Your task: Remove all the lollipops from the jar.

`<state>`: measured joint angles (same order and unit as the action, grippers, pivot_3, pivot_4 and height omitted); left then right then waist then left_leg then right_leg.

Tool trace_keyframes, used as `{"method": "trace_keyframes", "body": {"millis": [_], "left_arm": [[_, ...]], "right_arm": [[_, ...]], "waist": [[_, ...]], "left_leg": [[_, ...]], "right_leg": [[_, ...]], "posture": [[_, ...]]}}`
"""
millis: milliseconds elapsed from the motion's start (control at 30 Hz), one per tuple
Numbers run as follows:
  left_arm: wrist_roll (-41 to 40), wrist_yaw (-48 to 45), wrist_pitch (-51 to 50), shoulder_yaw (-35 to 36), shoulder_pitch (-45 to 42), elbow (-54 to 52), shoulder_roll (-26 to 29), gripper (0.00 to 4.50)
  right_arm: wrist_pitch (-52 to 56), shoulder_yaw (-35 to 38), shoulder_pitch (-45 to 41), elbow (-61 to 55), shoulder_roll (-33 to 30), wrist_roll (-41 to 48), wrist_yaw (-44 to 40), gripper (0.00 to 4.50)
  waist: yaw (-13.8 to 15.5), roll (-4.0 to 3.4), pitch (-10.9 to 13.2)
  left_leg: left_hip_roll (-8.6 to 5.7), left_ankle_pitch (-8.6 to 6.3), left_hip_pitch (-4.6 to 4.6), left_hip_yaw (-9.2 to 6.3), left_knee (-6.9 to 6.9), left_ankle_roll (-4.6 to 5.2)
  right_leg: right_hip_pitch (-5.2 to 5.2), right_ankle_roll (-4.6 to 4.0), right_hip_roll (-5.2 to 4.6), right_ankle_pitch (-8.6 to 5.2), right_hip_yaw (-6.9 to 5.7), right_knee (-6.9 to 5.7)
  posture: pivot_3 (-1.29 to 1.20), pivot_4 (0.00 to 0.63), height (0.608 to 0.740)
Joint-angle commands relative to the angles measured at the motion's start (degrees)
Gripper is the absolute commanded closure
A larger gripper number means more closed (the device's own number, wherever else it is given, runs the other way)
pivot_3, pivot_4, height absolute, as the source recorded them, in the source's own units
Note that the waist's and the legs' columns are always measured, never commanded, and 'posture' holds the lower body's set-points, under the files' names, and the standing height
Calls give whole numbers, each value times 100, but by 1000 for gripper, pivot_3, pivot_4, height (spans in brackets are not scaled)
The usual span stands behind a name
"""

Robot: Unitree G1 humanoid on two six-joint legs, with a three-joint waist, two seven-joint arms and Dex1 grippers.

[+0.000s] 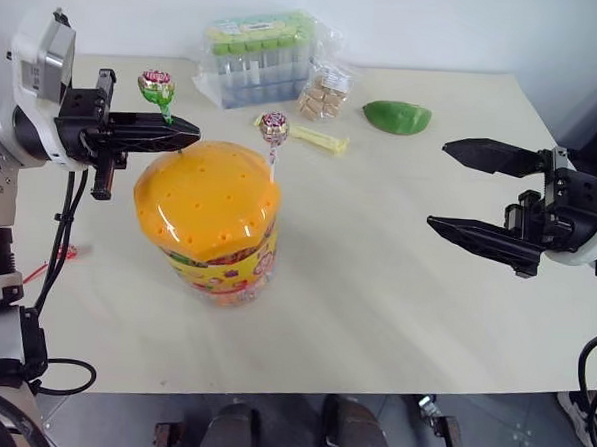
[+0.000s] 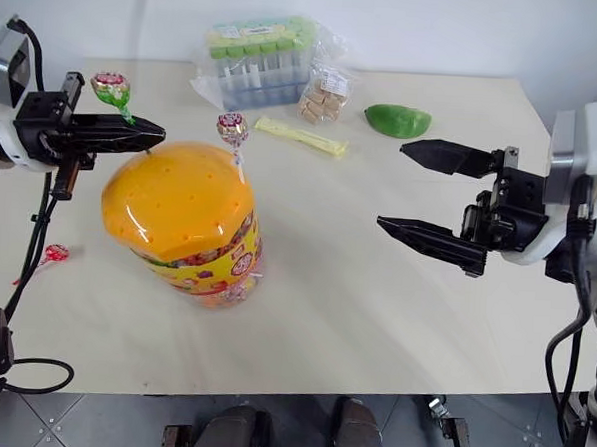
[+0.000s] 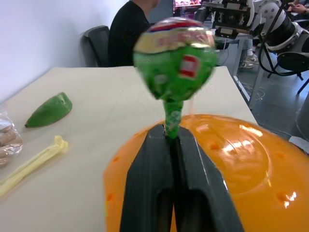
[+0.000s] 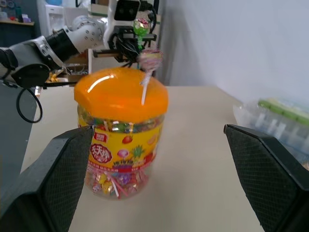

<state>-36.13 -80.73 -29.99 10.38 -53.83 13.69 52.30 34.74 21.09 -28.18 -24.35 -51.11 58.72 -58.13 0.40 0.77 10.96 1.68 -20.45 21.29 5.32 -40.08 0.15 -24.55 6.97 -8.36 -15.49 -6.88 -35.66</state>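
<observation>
Lollipops were being drawn from the jar (image 1: 210, 224) at mid-table (image 1: 395, 289): the green lollipop (image 1: 156, 86) was clamped by its stick in the closed left gripper (image 1: 179, 130) over the orange lid (image 1: 206, 196), apparently for lifting out. A pinkish lollipop (image 1: 273, 128) was left standing in a lid hole; a red one (image 2: 55, 254) lay beside the jar. The right gripper (image 1: 465, 190) was held wide open, empty.

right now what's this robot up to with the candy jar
It is pulling lollipops out of the holes in the jar's orange lid. The left gripper has its fingers shut on the stick of the green lollipop, held just above the lid. A pinkish lollipop stands in a hole at the lid's right edge. A red lollipop lies on the table at the robot's left. The right gripper hangs open beside the jar.
</observation>
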Motion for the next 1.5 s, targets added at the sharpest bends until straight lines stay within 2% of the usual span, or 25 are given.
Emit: {"method": "trace_keyframes", "body": {"millis": [33,167,233,333,400,567,633,733,967,1167,1300,1500], "left_arm": [[-247,379,-45,426,-357,-250,10,4475],[-184,1464,-170,851,-505,-394,-4,4475],[-97,2007,-570,921,-511,-451,153,4475],[266,2996,-1920,801,-325,-505,789,4475],[480,3296,-2792,547,-43,-564,1281,4475],[603,3410,-4086,-10,584,-820,2046,4475],[484,3159,-4434,-185,1189,-1190,2404,4475],[350,3059,-4990,7,2247,-1639,2788,4475],[446,3251,-5329,364,4012,-2373,2815,4475],[668,3569,-5322,622,4855,-2516,2711,4475],[743,3674,-5185,853,4995,-2431,2664,3595],[464,3441,-5346,1251,4810,-2775,2734,1743]], "right_arm": [[54,19,-98,-130,-9,228,5,0],[9,-58,-143,-3,-17,142,-78,0],[0,-64,-155,37,-27,125,-112,0],[-24,-116,-166,151,-63,39,-244,0],[-43,-186,-245,276,-76,-34,-351,0],[-59,-323,-448,490,-65,-180,-537,0],[-69,-400,-548,581,-44,-249,-612,0],[-98,-522,-668,716,-16,-354,-729,0],[-258,-752,-824,933,167,-625,-902,0],[-313,-851,-975,1075,265,-756,-1005,0],[-349,-873,-1045,1162,272,-848,-1082,0],[-293,-816,-1073,1171,203,-892,-1154,0]], "waist": [[5,2,1],[3,2,1],[1,2,0],[-49,3,1],[-69,3,1],[-28,7,3],[-17,19,9],[-44,19,10],[-47,19,11],[-45,19,11],[-41,19,11],[-47,18,11]], "left_leg": [[0,0,0,0,0,0],[1,-2,1,0,1,3],[0,-2,-1,0,1,3],[1,-2,-1,-1,2,3],[0,-2,-5,2,8,3],[1,-3,-6,7,10,3],[1,-6,-2,5,8,4],[3,-13,-2,11,8,2],[9,-17,-3,15,11,-3],[9,-19,-2,15,11,-6],[10,-20,-3,14,12,-8],[10,-21,-3,15,12,-9]], "right_leg": [[0,0,0,0,0,0],[0,1,0,1,1,2],[0,1,0,1,2,2],[-1,1,0,1,2,0],[-1,1,0,1,7,1],[-4,1,0,0,13,1],[-4,1,0,1,12,2],[-9,1,0,0,19,5],[-14,-2,7,-2,23,3],[-15,-2,7,-2,23,4],[-16,-4,7,-2,22,4],[-16,-4,6,-2,22,4]], "posture": [[0,150,740],[0,150,740],[0,150,740],[0,150,740],[0,150,740],[0,150,740],[0,150,740],[0,150,740],[0,150,740],[0,150,740],[0,150,740],[0,150,740]]}}
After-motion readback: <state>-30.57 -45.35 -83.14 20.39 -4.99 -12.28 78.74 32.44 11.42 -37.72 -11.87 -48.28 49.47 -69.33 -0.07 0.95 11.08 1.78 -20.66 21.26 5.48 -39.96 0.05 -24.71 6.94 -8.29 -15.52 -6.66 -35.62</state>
